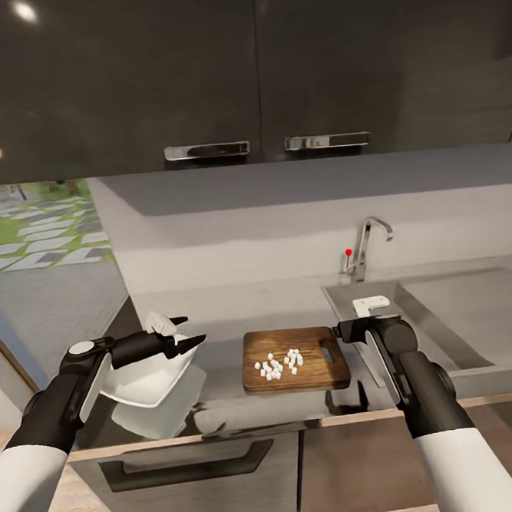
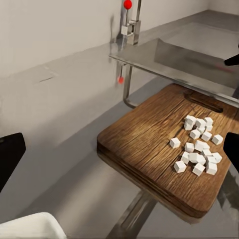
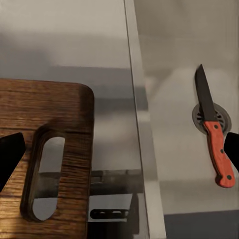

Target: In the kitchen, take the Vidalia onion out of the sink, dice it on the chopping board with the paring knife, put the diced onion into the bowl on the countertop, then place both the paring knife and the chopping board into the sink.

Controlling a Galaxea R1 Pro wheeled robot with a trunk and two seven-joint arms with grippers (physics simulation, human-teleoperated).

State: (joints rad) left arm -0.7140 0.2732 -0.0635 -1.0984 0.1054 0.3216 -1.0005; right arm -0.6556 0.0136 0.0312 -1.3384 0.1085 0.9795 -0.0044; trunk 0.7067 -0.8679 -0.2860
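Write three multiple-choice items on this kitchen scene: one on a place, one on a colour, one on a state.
1. Where does the small paring knife with the dark blade lie?
A. on the board
B. in the steel sink
C. in the dish

2. Its handle is:
A. red-orange
B. blue
C. white

3. The white onion cubes are:
A. in the shallow white square dish
B. in the sink
C. on the brown wooden chopping board

Key: 1 B, it lies across the drain; 2 A, right wrist view shows it; 3 C, they sit piled on the wood.

dark wall cabinets (image 1: 256,63), chrome handles (image 1: 207,150), perhaps drawer (image 1: 188,465)
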